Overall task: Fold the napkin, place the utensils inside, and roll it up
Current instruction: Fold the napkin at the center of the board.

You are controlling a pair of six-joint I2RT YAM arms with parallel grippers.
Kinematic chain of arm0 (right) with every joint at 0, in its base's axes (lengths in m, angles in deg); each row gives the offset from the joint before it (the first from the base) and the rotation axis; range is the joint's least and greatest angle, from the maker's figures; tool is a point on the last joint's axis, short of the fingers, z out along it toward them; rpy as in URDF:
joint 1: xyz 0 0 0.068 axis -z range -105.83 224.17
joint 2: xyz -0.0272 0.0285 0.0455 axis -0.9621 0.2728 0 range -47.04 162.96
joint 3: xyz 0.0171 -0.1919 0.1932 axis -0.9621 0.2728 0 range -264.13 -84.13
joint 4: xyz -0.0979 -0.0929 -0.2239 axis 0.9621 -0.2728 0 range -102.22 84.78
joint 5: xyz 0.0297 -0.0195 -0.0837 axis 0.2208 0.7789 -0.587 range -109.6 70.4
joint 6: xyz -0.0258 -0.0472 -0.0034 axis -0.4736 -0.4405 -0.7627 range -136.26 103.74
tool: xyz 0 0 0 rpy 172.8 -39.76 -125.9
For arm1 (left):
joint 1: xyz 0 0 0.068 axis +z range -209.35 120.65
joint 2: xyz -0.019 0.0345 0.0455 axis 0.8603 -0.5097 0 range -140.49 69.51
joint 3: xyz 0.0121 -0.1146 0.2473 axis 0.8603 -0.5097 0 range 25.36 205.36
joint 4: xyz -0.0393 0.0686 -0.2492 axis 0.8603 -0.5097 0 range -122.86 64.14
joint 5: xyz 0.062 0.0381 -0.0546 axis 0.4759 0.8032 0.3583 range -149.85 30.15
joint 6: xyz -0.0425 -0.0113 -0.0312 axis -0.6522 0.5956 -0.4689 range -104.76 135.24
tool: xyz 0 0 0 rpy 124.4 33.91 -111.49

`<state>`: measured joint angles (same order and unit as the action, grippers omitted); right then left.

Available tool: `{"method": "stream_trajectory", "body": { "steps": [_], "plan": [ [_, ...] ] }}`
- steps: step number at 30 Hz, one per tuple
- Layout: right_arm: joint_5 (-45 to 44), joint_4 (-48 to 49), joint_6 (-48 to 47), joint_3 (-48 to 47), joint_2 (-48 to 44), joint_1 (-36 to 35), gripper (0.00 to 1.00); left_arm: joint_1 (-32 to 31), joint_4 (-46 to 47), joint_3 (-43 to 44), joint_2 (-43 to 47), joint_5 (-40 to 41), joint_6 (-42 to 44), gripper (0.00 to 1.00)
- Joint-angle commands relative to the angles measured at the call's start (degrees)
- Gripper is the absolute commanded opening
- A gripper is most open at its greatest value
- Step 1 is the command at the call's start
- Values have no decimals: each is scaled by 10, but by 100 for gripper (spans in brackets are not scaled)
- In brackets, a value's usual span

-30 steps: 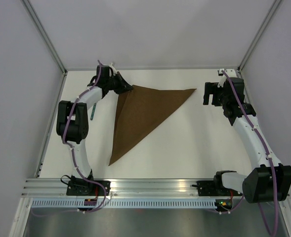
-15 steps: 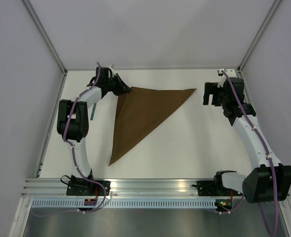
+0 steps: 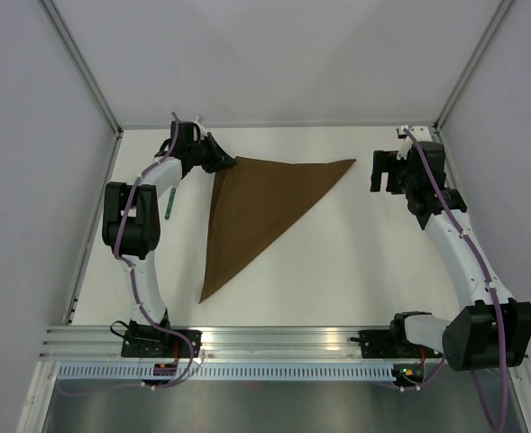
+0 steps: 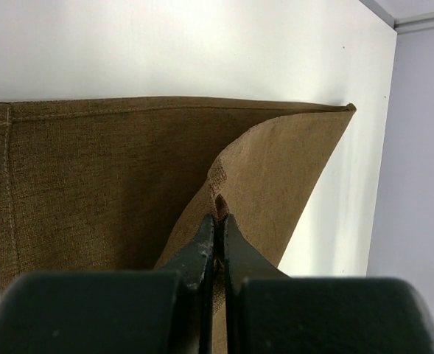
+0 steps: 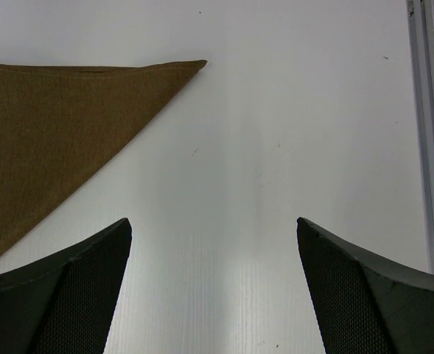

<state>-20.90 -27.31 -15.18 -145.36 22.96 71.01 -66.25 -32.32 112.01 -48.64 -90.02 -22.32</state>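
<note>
The dark brown napkin (image 3: 256,212) lies on the white table folded into a triangle, with points at the far left, far right and near left. My left gripper (image 3: 227,164) is shut on the napkin's upper layer at its far-left corner. In the left wrist view the cloth (image 4: 113,177) is pinched between the closed fingers (image 4: 202,247) and the top layer curls up. My right gripper (image 3: 382,171) is open and empty just right of the napkin's far-right tip (image 5: 191,66). A thin green utensil (image 3: 168,204) lies beside the left arm, partly hidden.
The white walls of the enclosure stand at the back and both sides. A metal rail (image 3: 283,341) runs along the near edge by the arm bases. A rail (image 5: 427,147) also shows at the right of the right wrist view.
My left gripper has drawn the napkin's corner a little farther back and left, with the fold at that corner still raised. The right arm has not moved.
</note>
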Motion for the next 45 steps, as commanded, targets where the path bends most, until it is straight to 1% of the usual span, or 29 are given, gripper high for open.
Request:
{"method": "stream_trajectory", "body": {
  "steps": [1,45],
  "plan": [
    [-11,-11,-5,3,1,-2,98,7,-9,26,13,-11,-3,2],
    [-17,-9,-6,7,1,-3,98,29,-30,61,31,-27,8,2]
  ]
}}
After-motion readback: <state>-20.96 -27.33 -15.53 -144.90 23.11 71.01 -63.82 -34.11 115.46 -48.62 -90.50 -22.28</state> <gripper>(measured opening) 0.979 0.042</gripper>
